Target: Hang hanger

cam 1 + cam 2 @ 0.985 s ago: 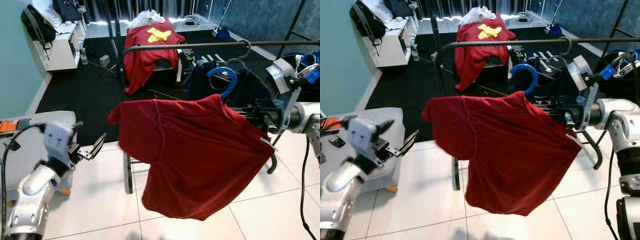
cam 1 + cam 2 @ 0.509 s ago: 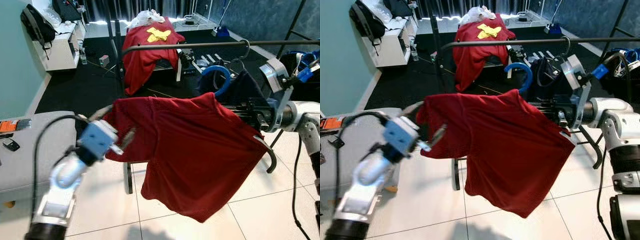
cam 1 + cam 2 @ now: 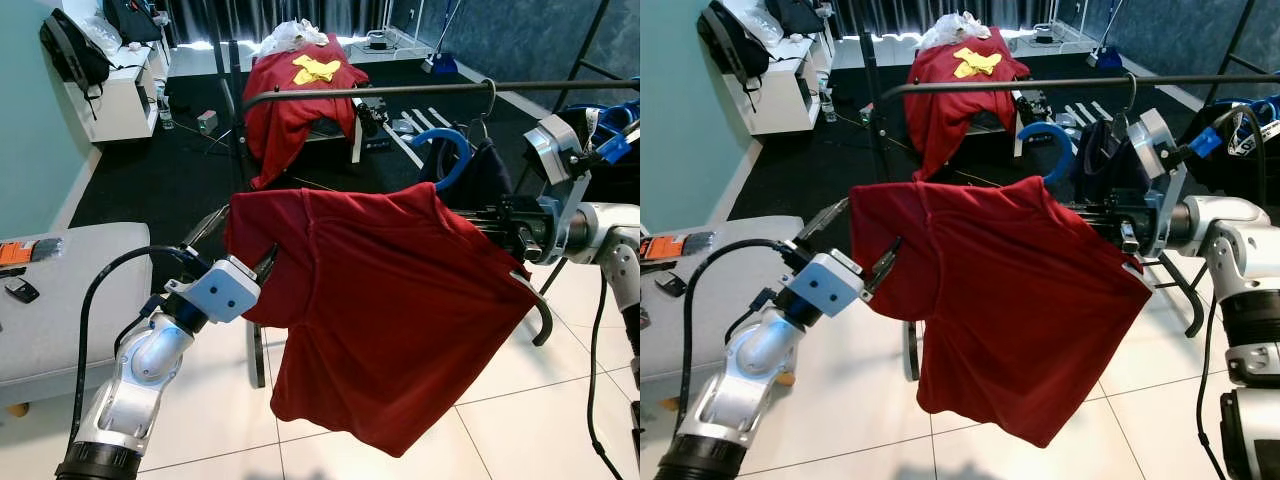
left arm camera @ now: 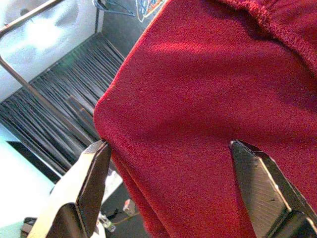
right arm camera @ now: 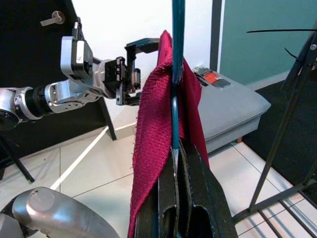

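Observation:
A red shirt [image 3: 400, 300] hangs on a blue hanger, whose hook [image 3: 455, 145] rises just below the black rail [image 3: 400, 90]. My right gripper [image 3: 505, 228] is shut on the blue hanger [image 5: 177, 74] at the shirt's right shoulder and holds it out level in front of the rail. My left gripper [image 3: 237, 245] is open, with one finger on each side of the shirt's left shoulder. In the left wrist view the red cloth [image 4: 198, 99] lies between the two fingertips [image 4: 99, 148].
A dark garment [image 3: 485, 170] hangs on the rail by a wire hook, right behind the blue hook. A grey bench [image 3: 60, 300] stands at the left. At the back are a chair draped in red cloth [image 3: 295, 90] and a white shelf [image 3: 120, 95].
My left arm swung in from beside the bench to the shirt's left shoulder, fingers open around the cloth. The right gripper kept hold of the hanger, and the blue hook stayed about where it was.

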